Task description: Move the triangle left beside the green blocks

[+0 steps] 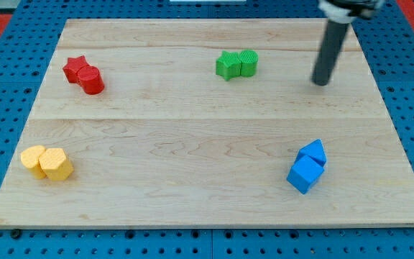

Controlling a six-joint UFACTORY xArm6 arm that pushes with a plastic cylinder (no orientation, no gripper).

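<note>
Nothing looks done yet: the blue triangle sits at the view's lower right, touching the blue cube, well apart from the 2 green blocks, while my tip, bare and holding nothing, stands right of them.

The wooden board carries red, green, yellow and blue blocks.

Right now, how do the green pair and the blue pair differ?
The green pair sits near the view's top, middle; the blue pair sits at the lower right. The green blocks stand side by side; the blue ones line up diagonally, triangle above cube. My tip is to the right of the green pair, well above the blue pair. In both pairs the blocks touch.
</note>
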